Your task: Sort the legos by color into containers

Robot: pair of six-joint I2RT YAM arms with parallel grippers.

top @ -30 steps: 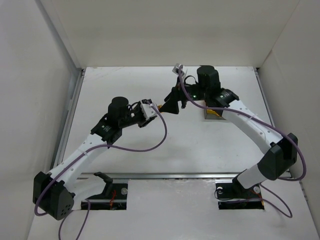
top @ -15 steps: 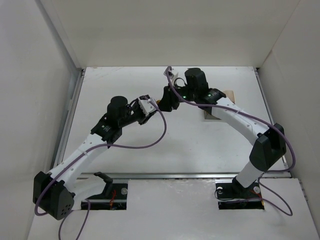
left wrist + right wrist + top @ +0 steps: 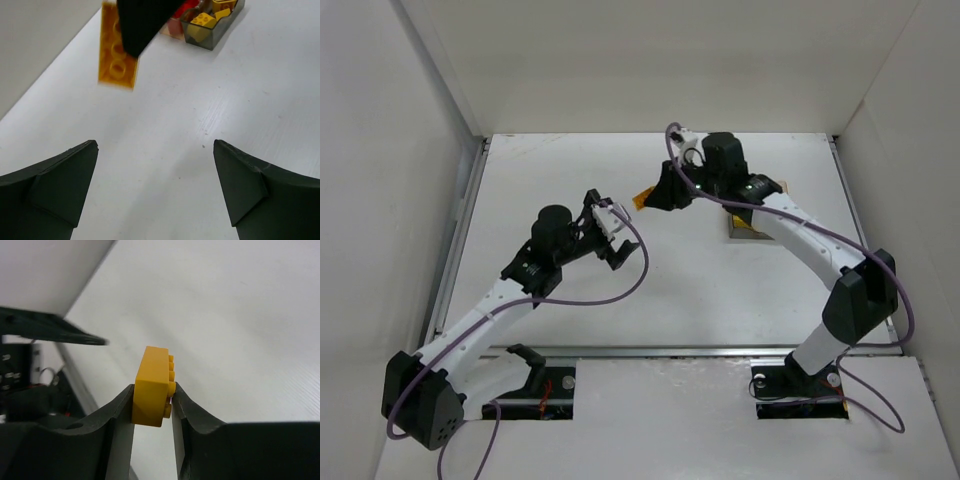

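A yellow lego (image 3: 152, 390) stands on edge between the fingers of my right gripper (image 3: 153, 401), which is shut on it above the table. In the top view that gripper (image 3: 655, 197) holds the lego (image 3: 640, 203) left of the containers (image 3: 748, 230), which my right arm partly hides. My left gripper (image 3: 155, 150) is open and has nothing between its fingers. It points at the held lego (image 3: 117, 55) from a short way off. Beyond it, the greyish tub (image 3: 214, 36) holds yellow legos (image 3: 202, 20). The adjoining tub (image 3: 172, 27) shows red.
White walls close in the table on the left, back and right. A metal rail (image 3: 670, 351) runs along the near edge by the arm bases. A purple cable (image 3: 620, 290) loops beside the left arm.
My left gripper opened and let go of the yellow lego. My right gripper shut on that lego and now holds it alone.
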